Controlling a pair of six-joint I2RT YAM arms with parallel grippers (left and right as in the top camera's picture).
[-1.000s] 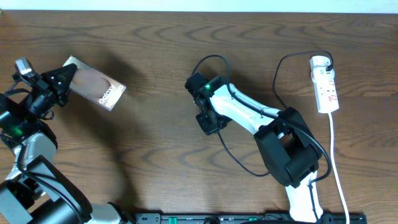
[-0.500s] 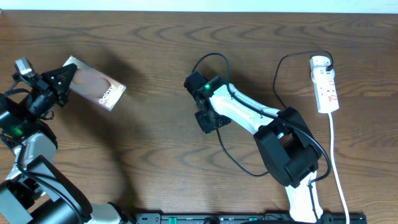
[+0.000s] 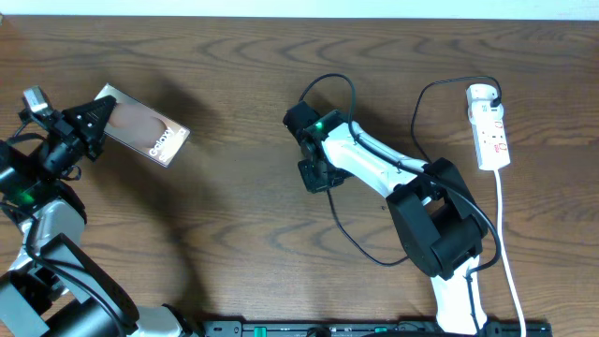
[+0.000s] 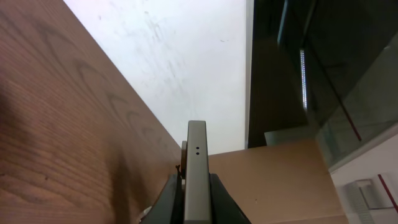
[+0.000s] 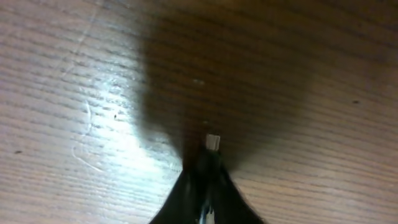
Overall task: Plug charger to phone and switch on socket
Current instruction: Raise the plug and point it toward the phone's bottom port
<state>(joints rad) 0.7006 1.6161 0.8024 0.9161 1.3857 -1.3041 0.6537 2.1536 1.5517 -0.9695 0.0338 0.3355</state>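
Observation:
The phone (image 3: 145,129), a grey-brown slab with white "Galaxy" lettering, is held tilted above the table at the far left by my left gripper (image 3: 92,126), which is shut on its end. In the left wrist view the phone's edge (image 4: 197,168) stands between the jaws (image 4: 196,198). My right gripper (image 3: 316,176) at the table's middle is shut on the charger's plug, whose small pale tip (image 5: 212,142) pokes out just above the wood. The thin black charger cable (image 3: 356,239) loops back to the socket (image 3: 490,126), a white power strip at the right.
The strip's white cord (image 3: 506,253) runs down the right side to the front edge. A black rail (image 3: 374,328) lies along the front edge. A white wall and cardboard boxes (image 4: 273,186) show beyond the table in the left wrist view.
My right gripper has shifted slightly toward the far side of the table and turned, and the cable loop behind it has swung a little to the right. The left arm and the phone have not moved.

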